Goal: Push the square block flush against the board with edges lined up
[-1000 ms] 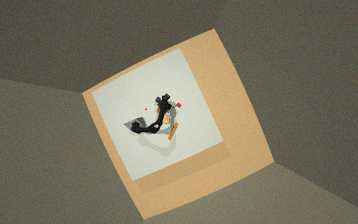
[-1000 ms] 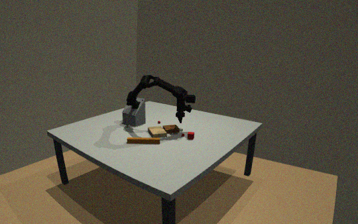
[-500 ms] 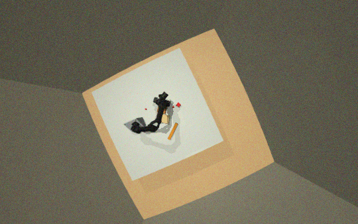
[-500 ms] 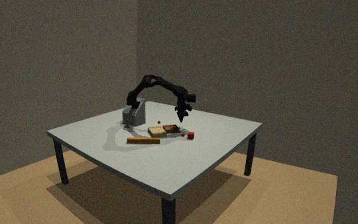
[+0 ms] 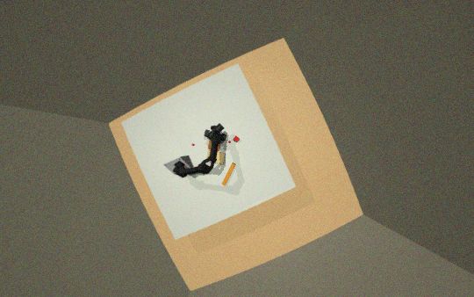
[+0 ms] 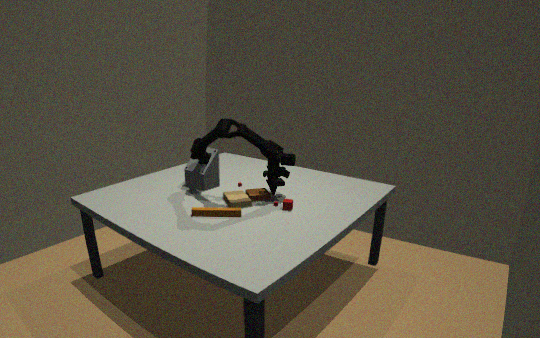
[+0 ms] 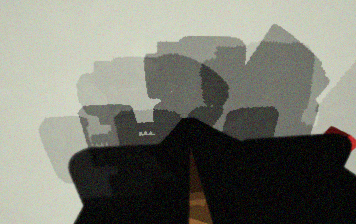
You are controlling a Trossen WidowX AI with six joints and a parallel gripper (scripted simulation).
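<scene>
The clenched tool (image 5: 216, 134) (image 6: 273, 194) (image 7: 187, 123) points down beside the brown block (image 5: 210, 145) (image 6: 258, 194) (image 7: 198, 202), possibly touching it.

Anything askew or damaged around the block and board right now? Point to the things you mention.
No clear damage shows. The brown block (image 6: 257, 194) sits slightly offset beside the pale board (image 6: 237, 198), their edges apparently not lined up. Whether they touch, I can't tell. The orange bar (image 5: 228, 174) (image 6: 216, 212) lies separately nearby.
</scene>
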